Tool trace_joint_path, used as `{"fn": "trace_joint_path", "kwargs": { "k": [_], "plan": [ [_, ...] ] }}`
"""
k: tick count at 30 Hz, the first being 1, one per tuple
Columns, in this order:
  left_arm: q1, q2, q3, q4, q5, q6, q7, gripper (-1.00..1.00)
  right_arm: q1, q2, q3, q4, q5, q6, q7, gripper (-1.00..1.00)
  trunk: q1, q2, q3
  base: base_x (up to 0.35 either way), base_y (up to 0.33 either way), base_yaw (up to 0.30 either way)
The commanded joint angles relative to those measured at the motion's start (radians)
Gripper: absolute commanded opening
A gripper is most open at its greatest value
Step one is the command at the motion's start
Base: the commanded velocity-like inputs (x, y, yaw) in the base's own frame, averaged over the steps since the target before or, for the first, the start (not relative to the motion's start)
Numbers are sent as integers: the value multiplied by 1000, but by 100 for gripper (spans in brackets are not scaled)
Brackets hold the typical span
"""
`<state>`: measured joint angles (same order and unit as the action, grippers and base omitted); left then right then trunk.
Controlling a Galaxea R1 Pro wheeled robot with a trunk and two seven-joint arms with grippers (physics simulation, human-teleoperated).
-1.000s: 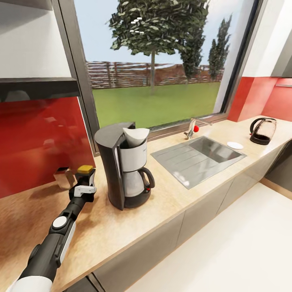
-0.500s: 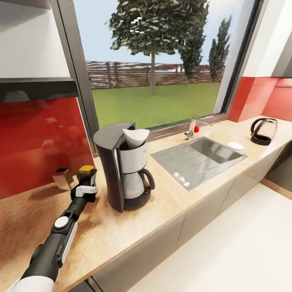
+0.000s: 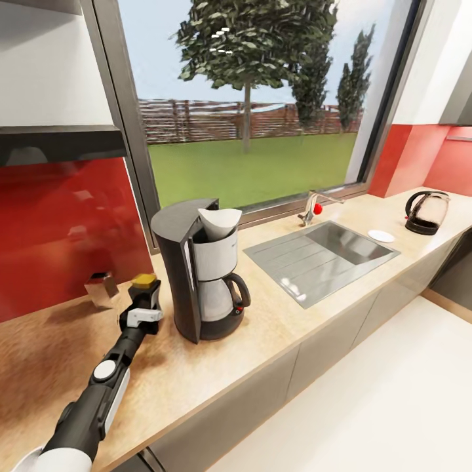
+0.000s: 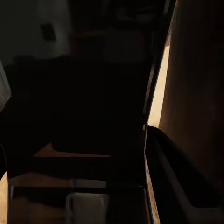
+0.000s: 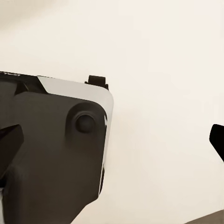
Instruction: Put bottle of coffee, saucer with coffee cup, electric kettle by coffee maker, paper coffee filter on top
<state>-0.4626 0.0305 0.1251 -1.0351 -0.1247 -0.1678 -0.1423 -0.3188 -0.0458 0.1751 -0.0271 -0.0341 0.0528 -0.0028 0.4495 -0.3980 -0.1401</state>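
The black coffee maker [image 3: 200, 278] stands on the beige countertop [image 3: 262, 328] under the window, with the white paper coffee filter [image 3: 218, 223] sitting in its top. Just left of it, my left gripper [image 3: 143, 303] is shut on the bottle of coffee [image 3: 145, 282]. Its gold cap shows above the fingers, and the body is mostly hidden. The left wrist view is dark, with the bottle close up. Far right on the counter stand the electric kettle [image 3: 426, 211] and the white saucer [image 3: 381, 235]. The coffee cup is out of view. The dark kitchen shelf [image 3: 59, 141] hangs upper left. My right gripper [image 5: 114, 140] is open over pale floor.
A steel sink [image 3: 321, 252] with a faucet [image 3: 314, 206] is set into the counter between the coffee maker and the kettle. A small metal object [image 3: 101, 288] sits by the red backsplash [image 3: 65, 223] behind the bottle. Part of my own body [image 5: 51, 149] shows in the right wrist view.
My left gripper has carried the bottle a little to the right, toward the coffee maker, and slightly lower. Nothing else on the counter has moved.
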Motion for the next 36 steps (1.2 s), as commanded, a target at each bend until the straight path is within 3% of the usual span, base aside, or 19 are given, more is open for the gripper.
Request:
{"fn": "trace_joint_path", "kwargs": {
  "k": [1,6,19,20,36],
  "plan": [
    [-1,-6,4,1,-10,-5,-6,-100,0,0,7,-2,-3,6,0,100,1,-2,-2,0,0,0],
    [-1,-24,4,3,-10,-5,-6,-100,0,0,7,-2,-3,6,0,100,1,-2,-2,0,0,0],
    [-2,-25,6,5,-13,-6,-6,-100,0,0,7,-2,-4,6,0,100,1,-2,-2,0,0,0],
    [-2,-24,7,6,-14,-6,-6,100,0,0,7,-2,-4,6,0,100,1,-2,-2,0,0,0],
    [-2,-24,7,6,-12,-6,-2,100,0,1,7,-2,-4,6,0,100,1,-2,-2,0,0,0]
  ]
}}
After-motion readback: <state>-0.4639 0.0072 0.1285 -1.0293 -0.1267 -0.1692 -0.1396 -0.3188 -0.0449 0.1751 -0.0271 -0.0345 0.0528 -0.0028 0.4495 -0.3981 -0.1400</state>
